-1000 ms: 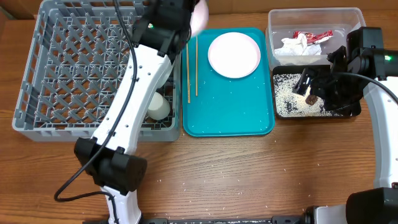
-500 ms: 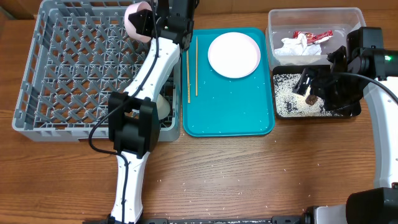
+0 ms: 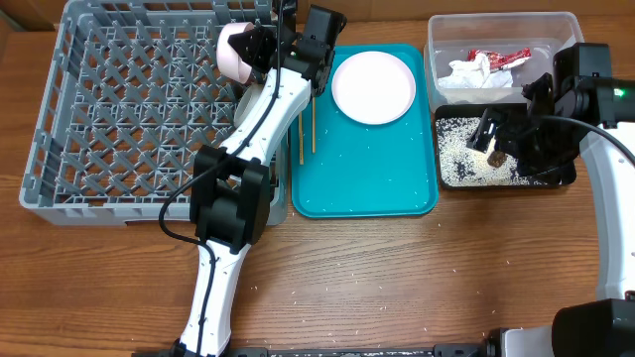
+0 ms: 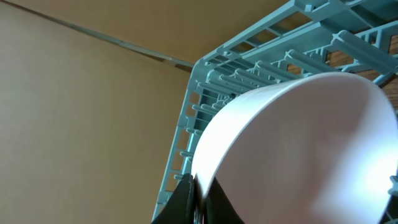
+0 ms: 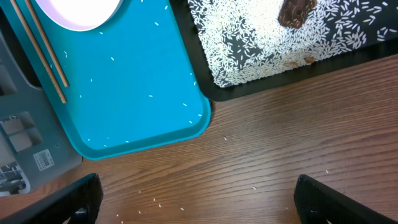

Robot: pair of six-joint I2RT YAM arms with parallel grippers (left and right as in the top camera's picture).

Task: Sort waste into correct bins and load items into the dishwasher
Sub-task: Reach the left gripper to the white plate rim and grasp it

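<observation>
My left gripper [image 3: 266,47] is shut on the rim of a white bowl [image 3: 235,52], held tilted above the back right corner of the grey dish rack [image 3: 119,119]. In the left wrist view the bowl [image 4: 298,149] fills the lower right of the frame, with the fingers [image 4: 199,200] pinching its edge and the rack [image 4: 249,56] behind. A white plate [image 3: 373,86] and wooden chopsticks [image 3: 313,124] lie on the teal tray [image 3: 367,178]. The clear tub [image 3: 566,30] holds a red wrapper [image 3: 499,57] and a napkin [image 3: 466,72]. My right gripper [image 5: 199,205] is open and empty beside the black tray [image 3: 451,183] of rice with a brown lump [image 5: 297,11].
My left arm lies across the rack's right side and hides what stands there. Loose rice grains lie on the teal tray [image 5: 137,81] and on the wooden table [image 3: 397,278] in front of it. The rack's front right corner [image 5: 18,124] shows in the right wrist view.
My left arm has swung the bowl from above the teal tray's back left edge leftward to above the rack's back right corner. The right arm has not moved.
</observation>
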